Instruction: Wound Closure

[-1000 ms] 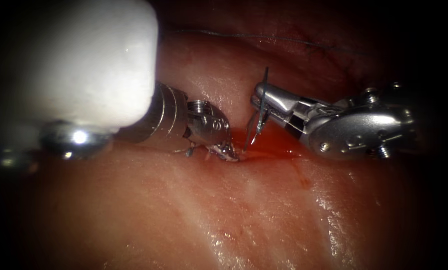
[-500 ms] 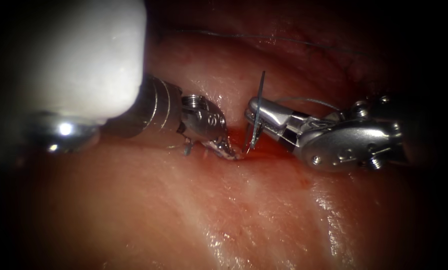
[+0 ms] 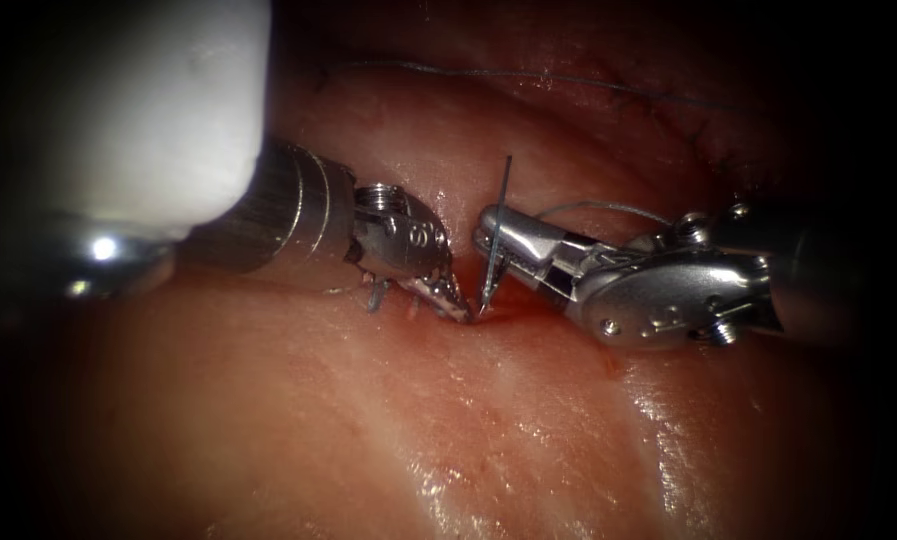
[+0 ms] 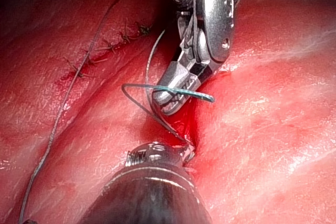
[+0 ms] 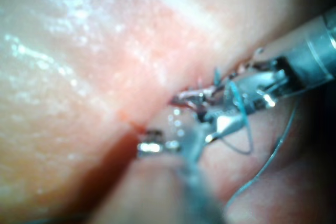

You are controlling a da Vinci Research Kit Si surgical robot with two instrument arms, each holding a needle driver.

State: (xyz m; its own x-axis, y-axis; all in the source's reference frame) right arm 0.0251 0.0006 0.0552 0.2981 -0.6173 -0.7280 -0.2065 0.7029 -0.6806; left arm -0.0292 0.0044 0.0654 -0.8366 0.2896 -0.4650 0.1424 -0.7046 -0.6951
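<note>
Right tool (image 3: 490, 243) clamped on needle (image 3: 495, 235) mid-curve, point down at cut (image 3: 488, 312) for entry; left tool (image 3: 455, 303) seemingly gripping tissue (image 3: 488, 420) edge, steadying it.

The left tool (image 3: 455, 303) bears small engraved marks on its wrist, perhaps digits, too faint to read.

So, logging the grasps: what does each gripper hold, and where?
Right gripper holds the needle near mid-curve. Left gripper rests at the cut; its hold cannot be told.
</note>
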